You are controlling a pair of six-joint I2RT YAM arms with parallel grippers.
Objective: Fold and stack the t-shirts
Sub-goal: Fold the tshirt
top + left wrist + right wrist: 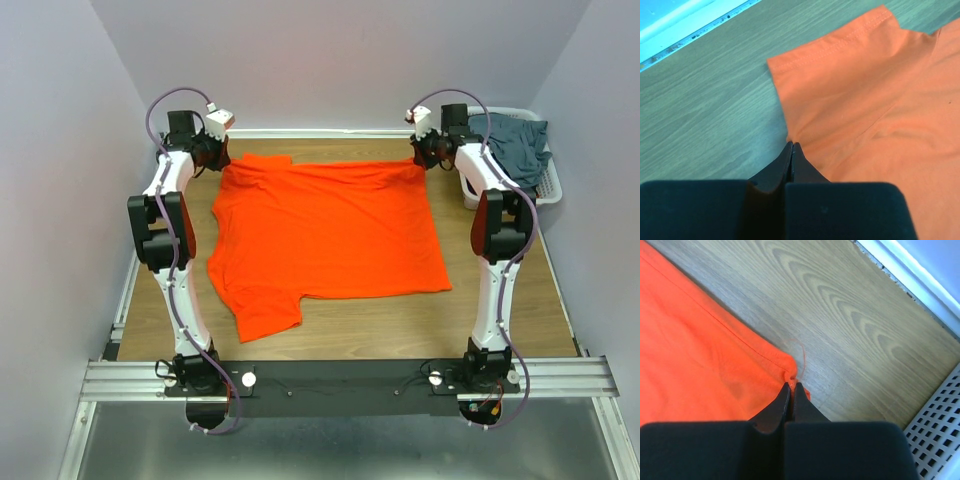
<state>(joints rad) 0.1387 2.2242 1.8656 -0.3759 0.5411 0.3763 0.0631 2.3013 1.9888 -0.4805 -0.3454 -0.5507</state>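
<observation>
Nothing is folded yet: the orange shirt (330,230) lies flat, its far edge pinched by the left gripper (791,149) and right gripper (791,387). The grey shirts (520,145) sit in the basket (553,188).

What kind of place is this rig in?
Probably a lab test cell: plain walls box in a wooden table, a metal rail runs along its near edge, an orange shirt lies spread out.

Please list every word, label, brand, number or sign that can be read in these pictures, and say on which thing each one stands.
There are none. The orange shirt is plain; the grey cloth, the basket and the table show no readable mark.
</observation>
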